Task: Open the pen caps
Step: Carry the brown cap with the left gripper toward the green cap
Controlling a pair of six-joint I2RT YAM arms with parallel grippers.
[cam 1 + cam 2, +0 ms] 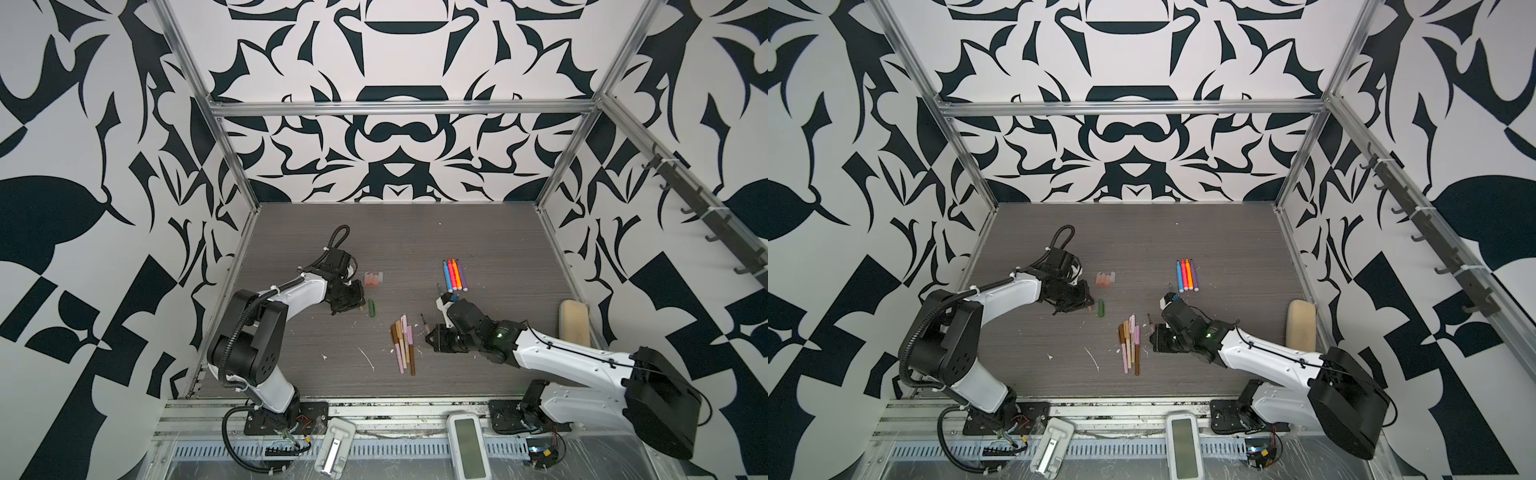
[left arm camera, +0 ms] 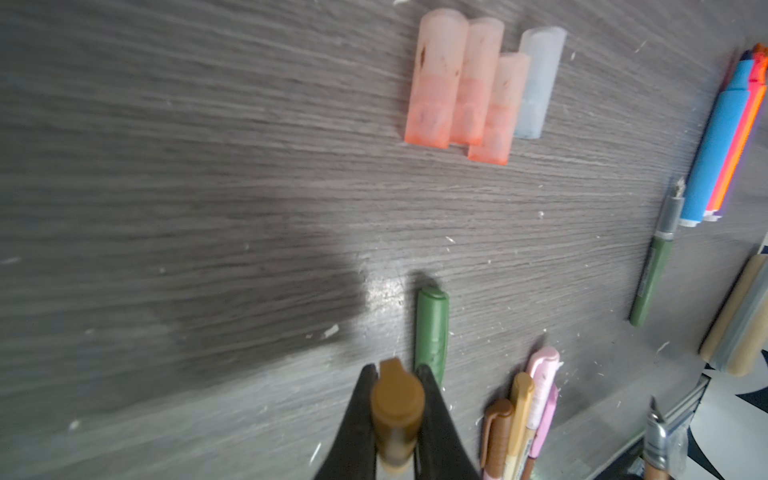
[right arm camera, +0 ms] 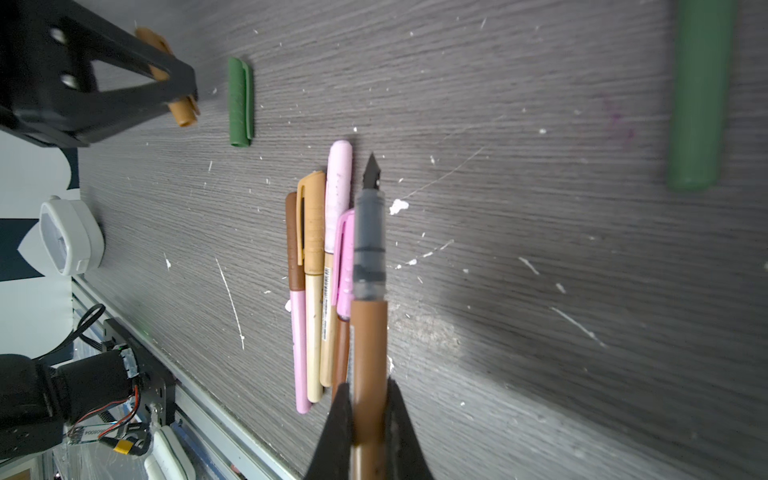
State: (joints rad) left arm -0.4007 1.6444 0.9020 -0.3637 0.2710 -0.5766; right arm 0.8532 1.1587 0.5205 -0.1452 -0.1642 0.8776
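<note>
The surface (image 1: 415, 232) is grey wood grain flecked with white. The walls (image 1: 399, 62) are white with black leaf shapes. The pile (image 1: 402, 345) holds brown, tan and pink pens. At its 1 o'clock lie four bright pens (image 1: 455, 275): blue, red, orange, purple. At its 11 o'clock are four clear caps (image 2: 478, 87), three tinged orange-pink and one bluish-white. The green cap (image 2: 432, 328) is dull green and the brown cap (image 2: 397, 409) ochre. The brown pen (image 3: 368, 365) has a smoky grey grip and a black nib. The green pen (image 2: 650, 282) has a grey grip. The sponge (image 1: 574, 324) is beige.
</note>
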